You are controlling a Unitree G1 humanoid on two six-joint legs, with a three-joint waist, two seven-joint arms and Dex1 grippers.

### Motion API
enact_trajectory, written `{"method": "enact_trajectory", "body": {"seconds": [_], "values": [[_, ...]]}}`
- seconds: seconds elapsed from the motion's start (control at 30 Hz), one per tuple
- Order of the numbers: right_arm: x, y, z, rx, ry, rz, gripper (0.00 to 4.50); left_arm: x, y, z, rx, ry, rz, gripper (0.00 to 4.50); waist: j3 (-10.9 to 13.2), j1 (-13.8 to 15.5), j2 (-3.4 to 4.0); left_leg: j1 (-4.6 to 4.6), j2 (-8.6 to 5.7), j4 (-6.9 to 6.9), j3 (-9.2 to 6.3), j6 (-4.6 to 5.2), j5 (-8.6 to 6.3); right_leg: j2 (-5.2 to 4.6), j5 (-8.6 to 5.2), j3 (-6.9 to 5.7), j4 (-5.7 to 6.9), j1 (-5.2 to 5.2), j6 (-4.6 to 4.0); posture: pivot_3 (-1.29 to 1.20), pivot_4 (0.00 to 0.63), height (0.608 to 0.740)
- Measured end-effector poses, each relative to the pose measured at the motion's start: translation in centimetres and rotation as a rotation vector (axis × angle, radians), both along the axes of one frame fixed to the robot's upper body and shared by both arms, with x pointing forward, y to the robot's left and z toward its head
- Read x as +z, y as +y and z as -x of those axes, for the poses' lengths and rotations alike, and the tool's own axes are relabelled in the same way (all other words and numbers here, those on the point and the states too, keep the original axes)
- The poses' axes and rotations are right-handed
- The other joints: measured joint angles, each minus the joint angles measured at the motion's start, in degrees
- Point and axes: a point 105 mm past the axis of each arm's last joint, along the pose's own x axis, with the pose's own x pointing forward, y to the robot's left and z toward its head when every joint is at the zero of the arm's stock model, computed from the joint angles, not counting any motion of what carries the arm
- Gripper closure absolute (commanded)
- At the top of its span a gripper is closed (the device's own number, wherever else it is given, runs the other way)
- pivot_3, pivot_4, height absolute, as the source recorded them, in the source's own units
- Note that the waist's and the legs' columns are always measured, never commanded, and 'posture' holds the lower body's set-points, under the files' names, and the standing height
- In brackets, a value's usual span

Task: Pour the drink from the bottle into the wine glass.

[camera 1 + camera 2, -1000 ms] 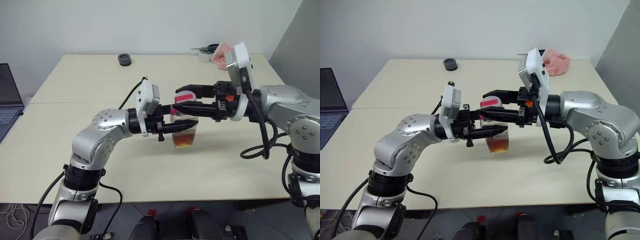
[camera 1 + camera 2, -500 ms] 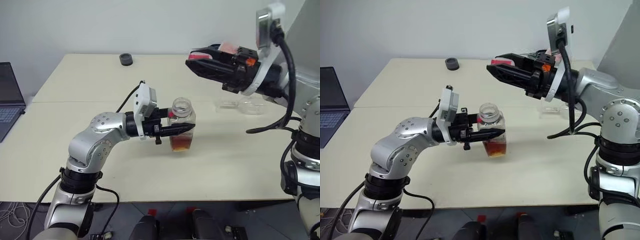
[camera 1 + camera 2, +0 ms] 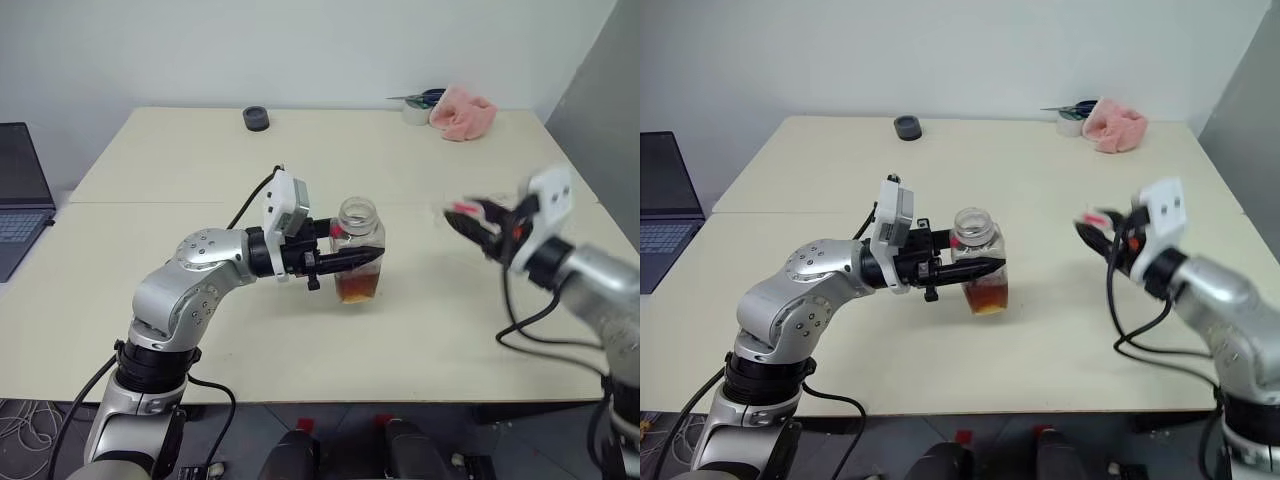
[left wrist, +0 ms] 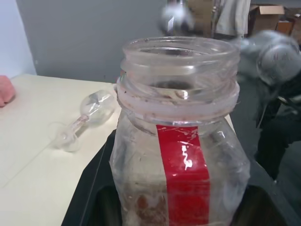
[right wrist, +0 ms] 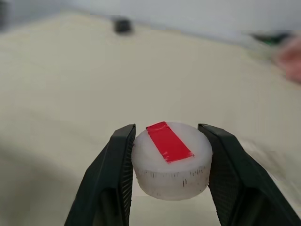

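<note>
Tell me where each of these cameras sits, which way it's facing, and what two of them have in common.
Left eye view and right eye view: on the head, looking forward and down over the table; both arms show, left gripper shut on the bottle, right gripper holding the cap.
Left wrist view: on the left wrist, looking along its fingers at the open bottle; the wine glass lies on its side beyond.
Right wrist view: on the right wrist, looking along its fingers across the table.
Shared: left eye and left wrist views both show the bottle.
</note>
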Motion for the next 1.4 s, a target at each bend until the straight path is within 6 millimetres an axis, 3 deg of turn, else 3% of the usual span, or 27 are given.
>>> {"method": "enact_trajectory", "body": {"seconds": [0.1,0.2,0.3,0.33,0.43,0.6,0.93,1.07,1.17,1.27,1.4], "values": [[-4.0,-1.9,-0.4,-0.152,-0.007,0.084,2.54,0.1,-0.4,-0.1,0.010,0.000,0.025,2.55,0.00,-0.51,0.00,0.14,0.10,-0.02,0.08,-0.01,0.00,0.17,0.00,0.07,0.07,0.04,0.00,0.00,0.150,0.740],[-8.3,-3.1,-0.9,-0.297,0.062,0.016,2.54,0.6,-0.7,-0.2,0.011,-0.011,0.037,2.55,-0.01,-0.95,0.01,0.17,0.17,-0.03,0.11,-0.02,0.01,0.23,0.01,0.12,0.13,0.01,-0.03,0.00,0.150,0.740],[-10.5,-3.7,-1.1,-0.365,0.097,-0.001,2.54,0.9,-0.8,-0.3,0.012,-0.022,0.038,2.55,0.00,-0.92,0.07,0.16,0.14,-0.02,0.12,-0.02,0.01,0.23,0.01,0.12,0.12,0.02,-0.03,0.00,0.150,0.740],[-10.5,-3.8,-1.3,-0.377,0.086,-0.008,2.54,0.9,-0.8,-0.3,0.017,-0.021,0.038,2.55,0.00,-0.93,0.07,0.17,0.14,-0.01,0.12,-0.02,0.01,0.24,0.01,0.12,0.10,0.03,-0.03,0.00,0.150,0.740],[-10.6,-4.6,-1.6,-0.436,0.069,-0.033,1.71,0.8,-0.7,-0.5,0.024,-0.017,0.036,2.55,0.00,-0.80,0.07,0.16,0.12,0.00,0.09,-0.02,0.01,0.26,0.01,0.08,0.10,0.05,-0.03,0.00,0.150,0.740],[-10.4,-5.4,-1.4,-0.464,0.036,-0.001,0.03,0.7,-0.6,-0.6,0.031,-0.016,0.029,2.55,0.00,-0.80,0.07,0.16,0.12,0.00,0.09,-0.02,0.01,0.28,0.01,0.09,0.10,0.05,-0.03,0.00,0.150,0.740],[-10.3,-4.7,-0.9,-0.415,0.043,-0.018,0.03,1.0,-0.7,-0.8,0.026,-0.025,0.030,2.55,0.00,-0.83,0.07,0.16,0.13,-0.01,0.09,-0.02,0.01,0.28,0.01,0.09,0.10,0.05,-0.03,0.00,0.150,0.740],[-9.1,-3.2,-0.3,-0.280,0.040,-0.009,0.03,0.9,-0.6,-1.1,0.027,-0.017,0.029,2.55,0.00,-0.84,0.08,0.15,0.12,0.00,0.08,-0.01,0.01,0.28,0.01,0.08,0.10,0.05,-0.03,0.00,0.150,0.740],[-7.1,-2.4,0.0,-0.149,0.010,0.029,0.03,0.8,-0.6,-1.2,0.031,-0.012,0.029,2.55,0.01,-0.83,0.10,0.15,0.09,0.01,0.08,-0.01,0.01,0.29,0.01,0.06,0.10,0.06,-0.02,0.00,0.150,0.740],[-3.1,-1.2,0.1,0.034,-0.075,0.142,0.03,0.4,-0.2,-2.0,0.071,-0.002,0.027,2.55,0.02,-0.94,0.11,0.17,0.12,0.02,0.08,-0.01,0.00,0.30,0.01,0.06,0.10,0.08,-0.02,0.00,0.150,0.740],[1.4,1.8,1.4,0.287,-0.120,0.127,0.03,-0.4,1.0,-4.4,0.206,-0.002,0.010,2.55,0.02,-0.79,0.09,0.15,0.16,0.01,-0.06,-0.01,0.00,0.30,0.01,-0.05,0.06,0.10,-0.03,0.00,0.150,0.740]]}}
